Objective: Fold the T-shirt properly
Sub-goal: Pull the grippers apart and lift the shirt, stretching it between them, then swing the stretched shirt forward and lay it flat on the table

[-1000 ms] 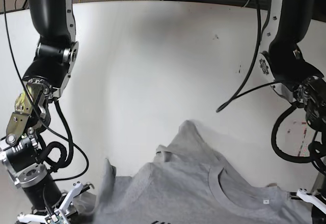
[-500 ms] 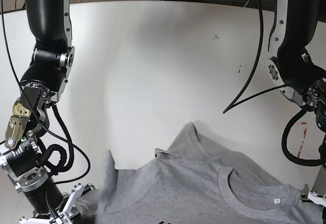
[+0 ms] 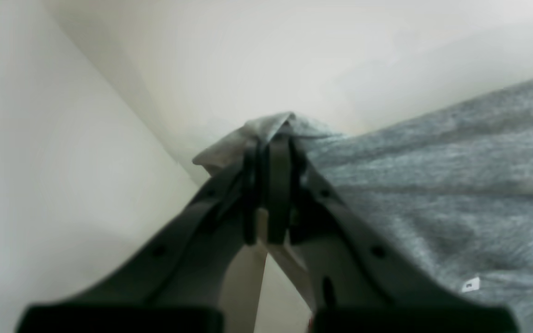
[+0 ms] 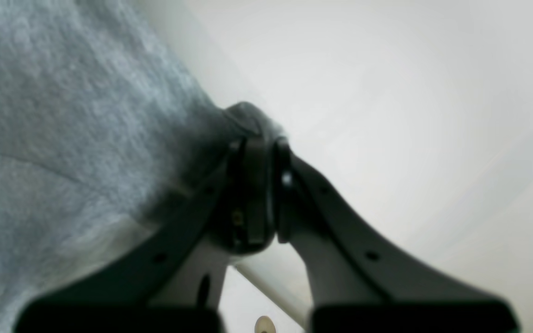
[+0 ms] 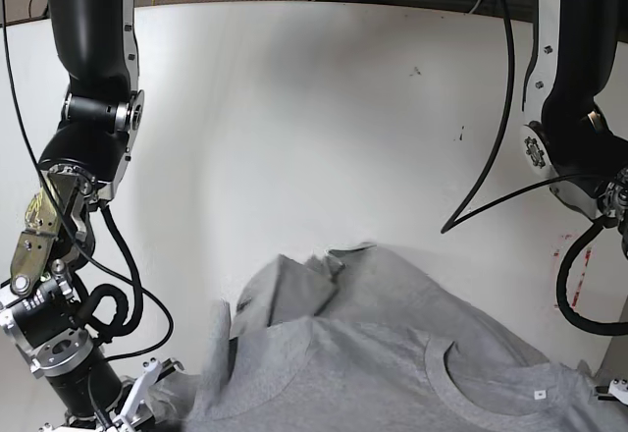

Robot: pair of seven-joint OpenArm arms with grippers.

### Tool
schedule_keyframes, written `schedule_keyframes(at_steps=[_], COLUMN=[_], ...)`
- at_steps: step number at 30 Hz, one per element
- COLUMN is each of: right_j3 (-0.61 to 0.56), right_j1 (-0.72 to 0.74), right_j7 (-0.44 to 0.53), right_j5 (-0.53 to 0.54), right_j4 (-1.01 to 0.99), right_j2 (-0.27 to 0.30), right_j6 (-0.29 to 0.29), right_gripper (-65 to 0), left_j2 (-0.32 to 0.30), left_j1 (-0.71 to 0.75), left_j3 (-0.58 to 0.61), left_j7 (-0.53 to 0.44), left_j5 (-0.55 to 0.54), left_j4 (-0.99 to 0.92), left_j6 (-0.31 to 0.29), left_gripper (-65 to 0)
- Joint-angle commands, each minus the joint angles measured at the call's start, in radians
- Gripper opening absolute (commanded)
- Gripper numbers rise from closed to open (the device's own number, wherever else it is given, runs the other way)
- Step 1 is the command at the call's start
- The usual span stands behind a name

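We see the shirt (image 5: 392, 353), heather grey and rumpled, held up above the white bench (image 5: 294, 137) at its near edge, collar up, with a sleeve bunched toward the middle. Our left claw (image 3: 273, 138) is clamped tight on a pinched fold at the shirt's edge, the cloth spreading off to its right. Our right claw (image 4: 257, 134) is likewise closed on a bunched corner, the shirt spreading to its left. Compared with half a second ago, the rumpled cloth reaches farther to the left, and the sleeve fold has crumpled over more.
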Motion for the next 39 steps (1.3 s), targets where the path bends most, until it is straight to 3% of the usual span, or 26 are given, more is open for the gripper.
schedule_keyframes(at_steps=[1, 12, 19, 25, 39], right_j3=[0.005, 0.002, 0.019, 0.071, 0.160], right_j1=[0.069, 0.141, 0.068, -0.103, -0.540], right_j7=[0.007, 0.003, -0.047, -0.049, -0.049], right_j5=[-0.020, -0.018, -0.012, -0.010, -0.010], right_j4=[-0.008, -0.058, -0.035, 0.052, 0.201], right_j2=[0.038, 0.053, 0.050, 0.027, -0.082], right_j6=[-0.019, 0.002, 0.009, 0.009, 0.009], right_gripper=[-61.7, -61.7, -61.8, -61.8, -62.0], left_j2=[-0.017, -0.037, -0.032, -0.029, -0.006], left_j1=[-0.077, -0.146, -0.111, 0.021, 0.509], left_j3=[-0.004, -0.002, -0.004, -0.007, -0.066], left_j7=[-0.025, -0.025, 0.029, 0.032, 0.038], left_j5=[0.014, 0.013, 0.011, 0.011, 0.011], left_j4=[-0.017, -0.062, -0.059, -0.052, 0.072], left_j6=[0.011, 0.010, -0.022, -0.091, -0.091], left_gripper=[-65.0, -65.0, -65.0, -65.0, -65.0])
